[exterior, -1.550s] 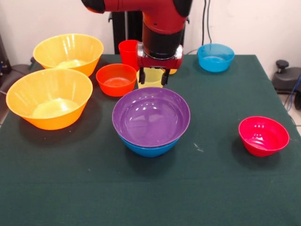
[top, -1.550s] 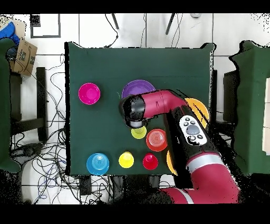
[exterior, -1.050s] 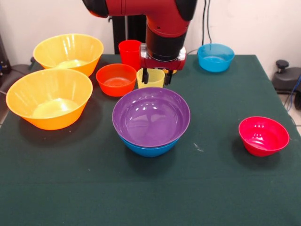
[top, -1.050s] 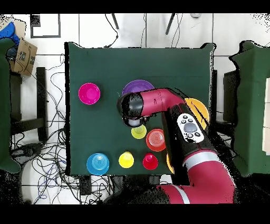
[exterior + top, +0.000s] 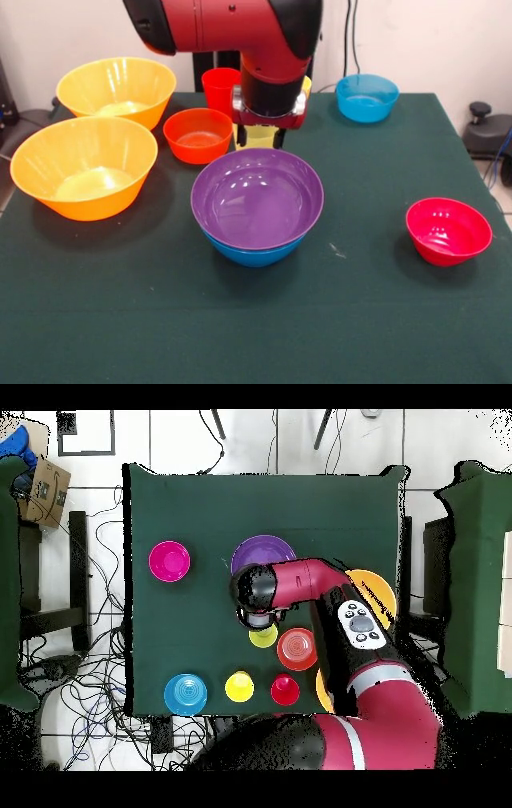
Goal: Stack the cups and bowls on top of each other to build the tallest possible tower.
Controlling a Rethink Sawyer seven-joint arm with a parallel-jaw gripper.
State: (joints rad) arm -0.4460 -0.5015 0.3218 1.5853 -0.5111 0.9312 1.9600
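Lowered since the earlier frame, the gripper is now seen down over the pale yellow cup, its two black fingers spread on either side of the cup; whether they press on it cannot be told. The cup is stood just behind the tower, a purple bowl nested in a blue bowl at the table's middle. Nothing else is seen displaced: orange-red bowl and red cup beside the arm, two large yellow-orange bowls, light-blue bowl, pink-red bowl well apart.
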